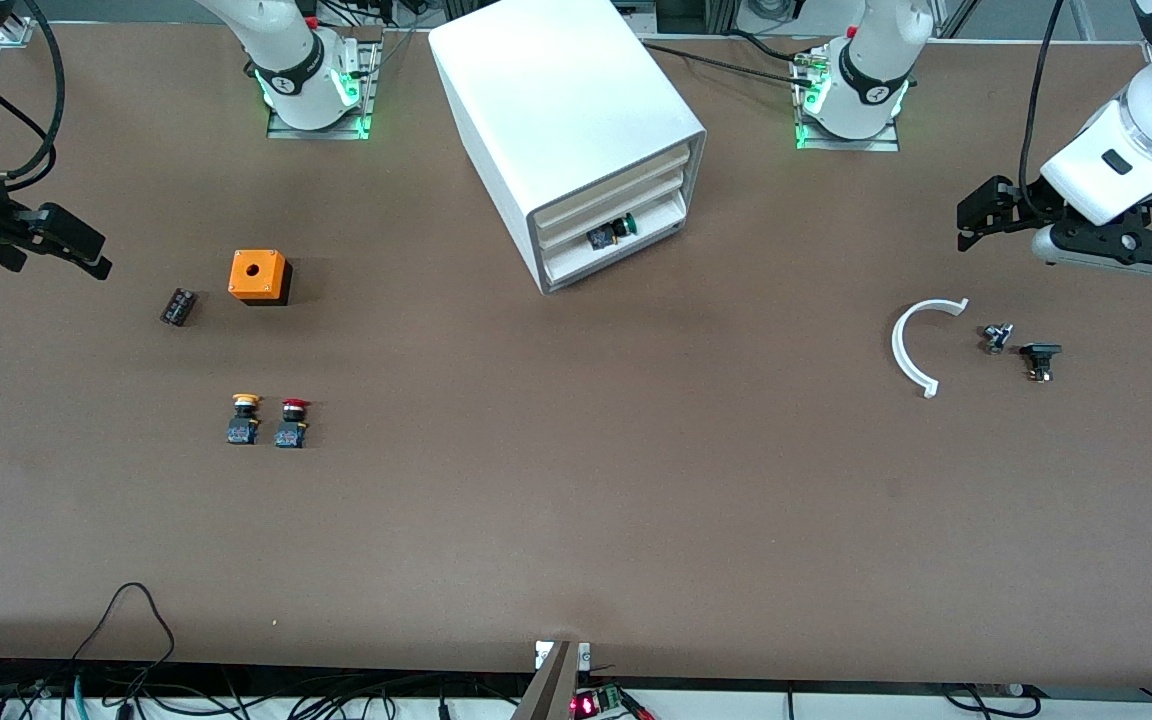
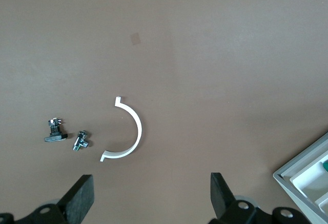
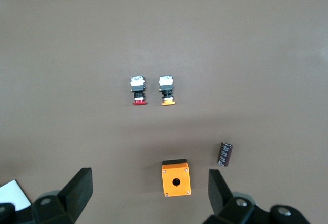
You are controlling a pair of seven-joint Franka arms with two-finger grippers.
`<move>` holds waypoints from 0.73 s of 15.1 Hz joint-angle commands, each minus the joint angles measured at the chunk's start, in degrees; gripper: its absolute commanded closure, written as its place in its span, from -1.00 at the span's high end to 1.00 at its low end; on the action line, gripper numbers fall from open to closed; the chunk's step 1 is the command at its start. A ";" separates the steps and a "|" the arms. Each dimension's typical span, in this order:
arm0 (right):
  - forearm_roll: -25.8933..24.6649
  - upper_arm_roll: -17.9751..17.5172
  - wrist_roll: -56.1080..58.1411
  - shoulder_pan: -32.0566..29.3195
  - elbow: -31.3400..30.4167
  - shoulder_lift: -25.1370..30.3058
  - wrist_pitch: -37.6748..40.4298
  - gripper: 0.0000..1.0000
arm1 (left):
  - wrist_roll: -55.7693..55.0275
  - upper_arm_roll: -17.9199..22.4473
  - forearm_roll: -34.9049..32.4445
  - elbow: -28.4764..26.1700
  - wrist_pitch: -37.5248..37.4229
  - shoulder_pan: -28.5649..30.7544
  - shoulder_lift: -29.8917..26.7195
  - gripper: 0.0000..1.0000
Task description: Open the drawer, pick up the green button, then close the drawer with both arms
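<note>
The white cabinet stands between the two arm bases, its drawers facing the left arm's end. One of the lower drawers sits flush with the cabinet front. In it lies the green-capped button; a sliver of green also shows in the left wrist view. My left gripper hangs open and empty over the table at the left arm's end, apart from the cabinet. My right gripper hangs open and empty at the right arm's end, over the orange box.
A white arc piece and two small metal parts lie below the left gripper. The orange box, a black capacitor, a yellow-capped button and a red-capped button lie toward the right arm's end.
</note>
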State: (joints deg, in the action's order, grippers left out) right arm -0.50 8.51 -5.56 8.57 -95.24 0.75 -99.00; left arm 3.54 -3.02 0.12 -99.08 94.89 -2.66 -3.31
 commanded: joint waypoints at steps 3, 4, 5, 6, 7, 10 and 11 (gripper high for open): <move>-0.73 -0.16 -1.47 0.31 2.78 -1.27 2.23 1.00 | 1.03 0.56 -1.09 0.38 -0.93 -0.42 -0.47 1.00; -0.90 -0.08 -1.56 0.40 3.22 -1.54 2.40 1.00 | 0.95 0.56 -1.09 0.38 -0.93 -0.50 -0.47 1.00; -0.90 -0.08 -1.39 0.31 3.40 -1.54 2.49 1.00 | 0.86 0.56 -1.09 0.38 -0.93 -0.50 -0.38 1.00; -0.82 0.01 -1.04 0.14 4.27 -1.89 2.67 1.00 | 0.86 0.47 -1.09 0.38 -0.93 -0.50 -0.29 1.00; -0.64 0.01 -1.12 0.13 5.06 -1.98 3.54 1.00 | 0.86 0.39 -1.09 0.38 -0.93 -0.50 -0.20 1.00; -0.38 -0.08 -1.21 0.40 5.42 -3.82 3.90 1.00 | 0.86 0.03 -1.09 0.29 -0.93 -0.50 0.76 1.00; -0.29 -0.08 -0.95 0.40 5.77 -4.96 3.99 1.00 | 0.86 0.03 -0.91 0.29 -0.93 -0.50 1.29 1.00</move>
State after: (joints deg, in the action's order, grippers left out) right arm -0.52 8.48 -6.09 8.61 -91.89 -1.28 -96.35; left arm 3.54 -3.09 0.12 -99.10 94.48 -2.68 -3.00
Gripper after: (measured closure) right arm 0.000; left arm 0.000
